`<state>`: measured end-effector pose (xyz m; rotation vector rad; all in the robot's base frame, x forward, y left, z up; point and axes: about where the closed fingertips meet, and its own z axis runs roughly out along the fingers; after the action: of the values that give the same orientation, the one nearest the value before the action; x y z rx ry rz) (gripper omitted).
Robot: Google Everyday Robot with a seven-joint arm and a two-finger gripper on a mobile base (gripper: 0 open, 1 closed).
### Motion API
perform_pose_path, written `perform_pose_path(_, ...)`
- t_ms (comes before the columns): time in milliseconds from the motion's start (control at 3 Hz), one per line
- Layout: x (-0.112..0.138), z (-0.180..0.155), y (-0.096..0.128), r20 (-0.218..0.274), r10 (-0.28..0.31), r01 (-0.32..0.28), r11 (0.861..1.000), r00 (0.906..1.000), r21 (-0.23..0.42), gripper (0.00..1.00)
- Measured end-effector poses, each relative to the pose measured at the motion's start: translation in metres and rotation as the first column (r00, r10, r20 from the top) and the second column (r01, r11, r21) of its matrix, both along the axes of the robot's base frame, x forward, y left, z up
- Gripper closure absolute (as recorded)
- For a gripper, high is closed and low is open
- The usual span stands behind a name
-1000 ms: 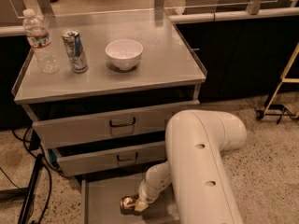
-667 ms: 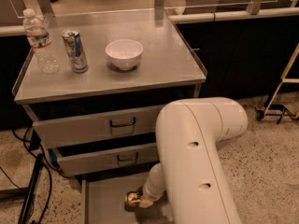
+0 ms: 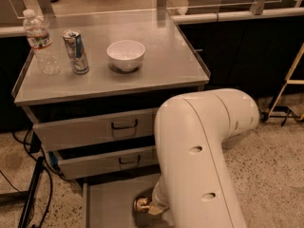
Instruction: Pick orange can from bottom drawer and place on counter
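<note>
Orange can, small, shiny gold-orange metal, is in the wide grey steel bottom drawer, with bare floor at its 9 o'clock. Touching its 3 o'clock is the end effector of the white arm; it is clamped. At 12 o'clock, the brushed-steel desk carries a white bowl.

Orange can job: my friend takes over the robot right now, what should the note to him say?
Gripper: low inside the open bottom drawer, holding the orange can.
Orange can: in the gripper, lifted off the drawer floor.
Counter: holds a water bottle, a blue-and-silver can and a white bowl.
Done: drawer open, arm reached in.
Left: lift the can out, set it on the counter.
</note>
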<state>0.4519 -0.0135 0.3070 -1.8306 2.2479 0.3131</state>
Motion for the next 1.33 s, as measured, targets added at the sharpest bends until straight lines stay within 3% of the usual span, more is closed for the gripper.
perform_pose_path(333,0.013,0.012,-0.009,0.024,-0.043,0.043,0.999,0.9988,0.024,1.0)
perform_pose_path(667,0.024,0.037,-0.04,0.066,-0.131,0.13,0.991,0.9892,0.021,1.0)
perform_pose_path(1000,0.024,0.062,-0.071,0.108,-0.191,0.191,0.982,0.9757,0.006,1.0)
perform_pose_path(1333,0.018,0.09,-0.102,0.171,-0.24,0.245,0.97,0.9555,-0.005,1.0)
